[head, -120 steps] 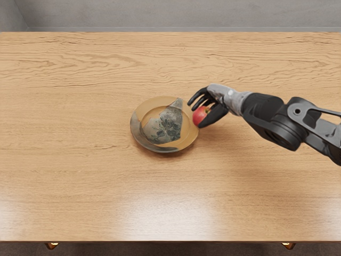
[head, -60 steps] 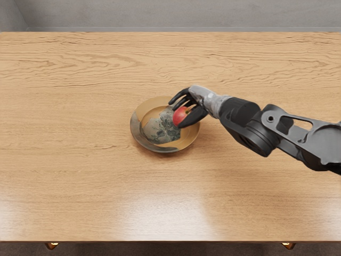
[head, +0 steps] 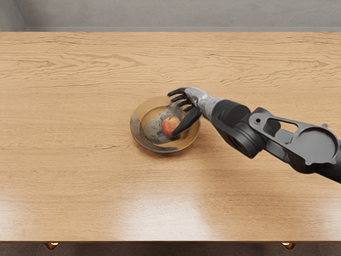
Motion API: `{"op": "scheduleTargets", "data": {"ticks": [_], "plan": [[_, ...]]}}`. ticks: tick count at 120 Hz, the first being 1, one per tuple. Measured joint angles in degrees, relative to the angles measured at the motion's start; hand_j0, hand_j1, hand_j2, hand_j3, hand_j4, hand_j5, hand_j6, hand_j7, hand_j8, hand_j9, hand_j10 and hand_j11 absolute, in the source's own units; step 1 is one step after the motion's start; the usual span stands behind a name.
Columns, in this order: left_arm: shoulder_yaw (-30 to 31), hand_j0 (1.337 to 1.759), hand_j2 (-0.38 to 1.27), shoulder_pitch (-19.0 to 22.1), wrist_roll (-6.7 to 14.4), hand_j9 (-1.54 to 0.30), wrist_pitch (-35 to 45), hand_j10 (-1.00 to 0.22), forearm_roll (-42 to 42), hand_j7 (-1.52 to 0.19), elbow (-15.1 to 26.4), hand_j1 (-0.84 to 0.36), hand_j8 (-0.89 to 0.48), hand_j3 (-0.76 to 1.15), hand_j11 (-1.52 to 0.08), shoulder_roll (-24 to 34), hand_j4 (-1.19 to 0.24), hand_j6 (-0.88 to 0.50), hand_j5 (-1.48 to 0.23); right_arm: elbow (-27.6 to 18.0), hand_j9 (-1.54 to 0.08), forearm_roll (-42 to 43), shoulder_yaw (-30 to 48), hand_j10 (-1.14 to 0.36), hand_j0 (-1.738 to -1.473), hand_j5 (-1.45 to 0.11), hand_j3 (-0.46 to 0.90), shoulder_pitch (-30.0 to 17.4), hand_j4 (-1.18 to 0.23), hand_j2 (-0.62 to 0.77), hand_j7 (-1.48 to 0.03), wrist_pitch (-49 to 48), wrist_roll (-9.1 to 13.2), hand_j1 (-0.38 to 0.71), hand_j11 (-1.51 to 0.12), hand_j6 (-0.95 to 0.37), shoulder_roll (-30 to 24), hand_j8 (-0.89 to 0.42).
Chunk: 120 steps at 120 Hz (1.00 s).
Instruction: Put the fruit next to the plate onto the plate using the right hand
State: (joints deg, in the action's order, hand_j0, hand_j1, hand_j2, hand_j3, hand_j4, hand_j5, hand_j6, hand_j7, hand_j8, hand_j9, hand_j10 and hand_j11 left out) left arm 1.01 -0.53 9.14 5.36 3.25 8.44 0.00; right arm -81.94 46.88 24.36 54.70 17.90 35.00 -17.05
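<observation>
A red apple lies inside the shallow, glossy brown plate at the middle of the table, right of the plate's centre. My right hand hovers over the plate's right half, its arm reaching in from the right edge. Its fingers are spread and lifted clear of the apple. The thumb sits just to the right of the fruit, at or very near its side. The hand is open and grips nothing. The left arm does not show.
The wooden table stretches wide on all sides of the plate. My right forearm and elbow lie low over the table to the right of the plate.
My right hand carried the apple leftward from beside the plate's right rim to over the plate. The fingers have spread and the apple now lies in the plate.
</observation>
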Motion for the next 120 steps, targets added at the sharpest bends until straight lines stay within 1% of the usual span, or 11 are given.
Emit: {"op": "scheduleTargets", "data": {"ticks": [19, 28, 38, 47, 56, 62, 69, 77, 88, 99, 120], "plan": [[0.0, 1.658, 0.00, 0.0, 0.0, -0.01, 0.0, -0.01, 0.0, -0.01, 0.0, 0.34, -0.01, 0.00, -0.01, 0.0, -0.01, -0.01, -0.01, -0.3, -0.14, -0.2, 0.9, -0.10, -1.658, -0.14, 0.00, 1.1, -0.11, -0.01, -0.14, -0.7, 0.0, -0.22, -0.14, -0.11, -1.5, -0.10], [0.0, 1.658, 0.00, 0.0, 0.0, -0.01, 0.0, -0.01, 0.0, -0.01, 0.0, 0.34, -0.01, 0.00, -0.01, 0.0, -0.01, -0.01, -0.01, -0.6, -0.10, -1.8, 3.7, -0.07, -1.658, -0.10, 0.00, 1.6, -0.08, -0.01, -0.10, -5.5, 0.0, -0.26, -0.10, -0.08, -4.3, -0.07], [0.0, 1.658, 0.00, 0.0, 0.0, -0.01, 0.0, -0.01, 0.0, -0.01, 0.0, 0.34, -0.01, 0.00, -0.01, 0.0, -0.01, -0.01, -0.01, -0.7, -0.07, -7.6, 5.8, -0.05, -1.658, -0.07, 0.00, 1.9, -0.05, 0.00, -0.07, -13.6, 0.0, -0.29, -0.07, -0.05, -11.1, -0.05], [0.0, 1.658, 0.00, 0.0, 0.0, -0.01, 0.0, -0.01, 0.0, -0.01, 0.1, 0.34, -0.01, 0.00, -0.01, 0.0, -0.01, -0.01, -0.01, -0.8, -0.05, -14.0, 7.3, -0.03, -1.658, -0.05, 0.00, 2.0, -0.04, 0.00, -0.05, -25.0, 0.0, -0.31, -0.05, -0.04, -18.8, -0.03], [0.0, 1.658, 0.00, -0.3, 0.0, -0.01, 0.0, -0.01, 0.0, -0.01, 0.1, 0.34, -0.01, 0.00, -0.01, 0.0, -0.01, -0.01, -0.01, -0.8, -0.03, -18.1, 8.9, -0.02, -1.658, -0.03, 0.00, 1.9, -0.03, 0.00, -0.03, -37.5, 0.0, -0.32, -0.03, -0.03, -25.3, -0.02], [0.0, 1.658, 0.00, -0.3, 0.0, -0.01, 0.0, -0.01, 0.0, -0.01, 0.1, 0.34, -0.01, 0.00, -0.01, 0.0, -0.01, -0.01, -0.01, -0.8, -0.02, -20.5, 9.5, -0.02, -1.658, -0.02, 0.00, 1.9, -0.02, 0.00, -0.02, -43.4, 0.0, -0.33, -0.02, -0.02, -29.6, -0.02], [0.0, 1.658, 0.00, -0.3, 0.0, -0.01, 0.0, -0.01, 0.0, -0.01, 0.2, 0.34, -0.01, 0.00, -0.01, 0.0, -0.01, -0.01, -0.01, -0.7, -0.02, -22.5, 10.0, -0.01, -1.658, -0.02, 0.00, 1.9, -0.02, 0.00, -0.02, -47.5, 0.0, -0.33, -0.02, -0.02, -34.6, -0.01], [0.0, 1.658, 0.00, 0.1, 0.0, -0.01, 0.0, -0.01, 0.0, -0.01, 0.2, 0.34, -0.01, 0.00, -0.01, 0.0, -0.01, -0.01, -0.01, -0.4, -0.01, -24.7, 10.2, -0.01, -1.658, -0.01, 0.00, 1.8, -0.01, 0.00, -0.01, -50.0, 0.0, -0.34, -0.01, -0.01, -40.2, -0.01], [0.0, 1.658, 0.00, 0.1, 0.0, -0.01, 0.0, -0.01, 0.0, -0.01, 0.1, 0.34, -0.01, 0.00, -0.01, 0.0, -0.01, -0.01, -0.01, 0.6, -0.01, -26.3, 10.2, -0.01, -1.658, -0.01, 0.00, 1.8, -0.01, 0.00, -0.01, -51.7, 0.0, -0.34, -0.01, -0.01, -45.9, -0.01], [0.0, 1.658, 0.00, 0.0, 0.1, -0.01, 0.1, -0.01, 0.0, -0.01, 0.1, 0.34, -0.01, 0.00, -0.01, 0.0, -0.01, -0.01, -0.01, 1.6, -0.01, -27.0, 10.0, -0.01, -1.658, -0.01, 0.00, 1.6, -0.01, 0.00, -0.01, -52.4, 0.0, -0.35, -0.01, -0.01, -48.4, -0.01], [-0.1, 1.658, 0.00, -0.1, 0.2, -0.01, 0.3, -0.01, 0.1, -0.01, 0.1, 0.34, -0.01, 0.00, -0.01, 0.0, -0.01, -0.01, -0.01, 2.3, 0.00, -27.3, 9.8, -0.01, -1.658, 0.00, 0.00, 1.5, -0.01, 0.00, 0.00, -52.9, 0.0, -0.35, 0.00, -0.01, -47.4, -0.01]]}}
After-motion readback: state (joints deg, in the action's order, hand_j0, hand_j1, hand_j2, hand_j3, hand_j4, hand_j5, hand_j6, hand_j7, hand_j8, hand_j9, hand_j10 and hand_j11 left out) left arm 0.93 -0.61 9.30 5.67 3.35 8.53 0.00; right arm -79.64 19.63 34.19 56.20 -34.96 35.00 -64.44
